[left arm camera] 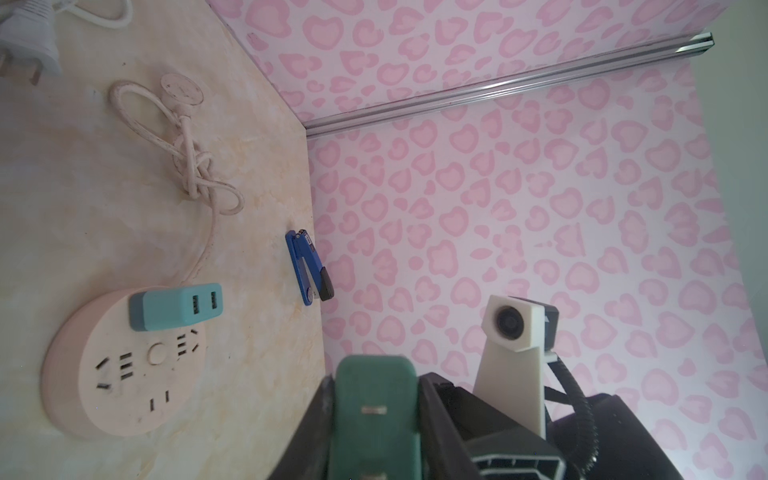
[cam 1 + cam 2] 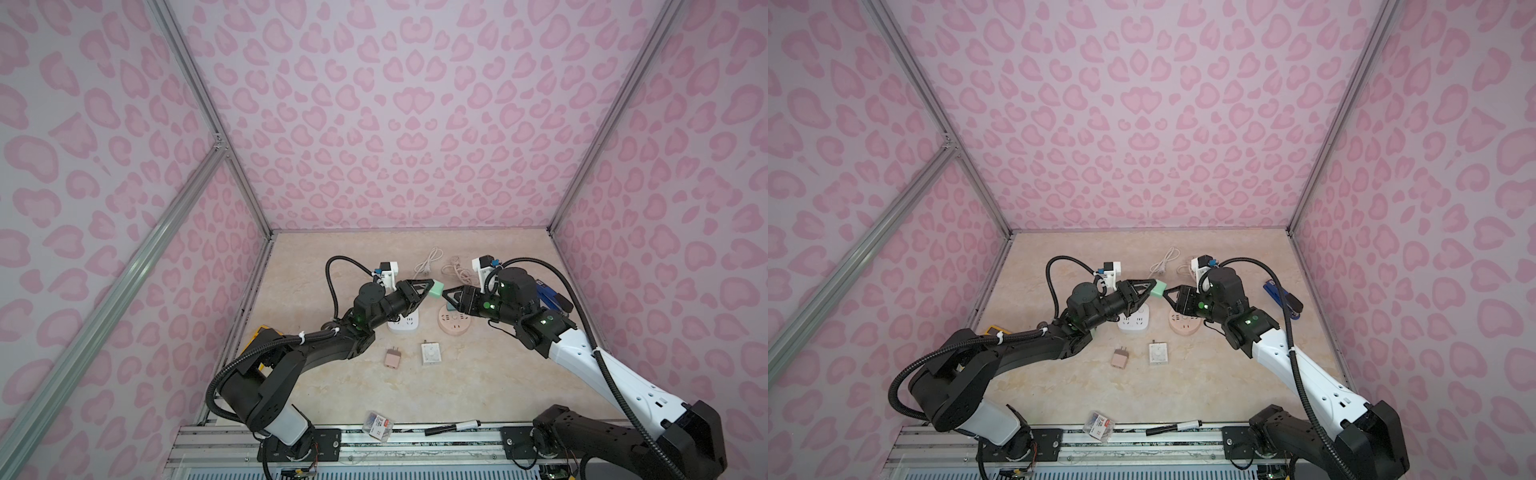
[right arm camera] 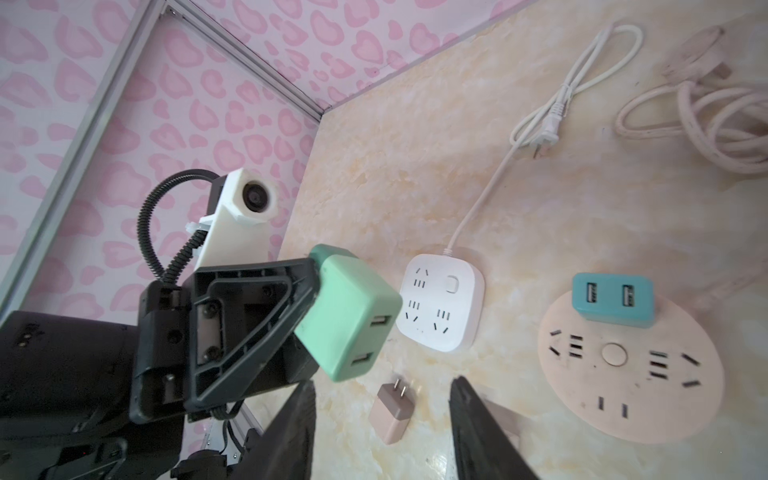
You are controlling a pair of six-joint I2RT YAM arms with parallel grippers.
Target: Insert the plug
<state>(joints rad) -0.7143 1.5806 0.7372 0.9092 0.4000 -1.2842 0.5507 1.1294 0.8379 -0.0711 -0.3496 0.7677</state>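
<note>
Over the table [image 2: 478, 386], left pincer [image 2: 430, 286] clamps green plug [image 2: 439, 289].

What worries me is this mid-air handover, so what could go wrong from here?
1. The left pincer pinches only one end of the mint-green square USB charger; if the open right pincer closes off-centre, the charger may twist or drop.
2. The pincers stand almost tip to tip and could collide.
3. A teal two-port charger already occupies the round pink socket hub, crowding insertion there.

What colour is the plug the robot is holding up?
Mint green. The plug shows best in the right wrist view.
</note>
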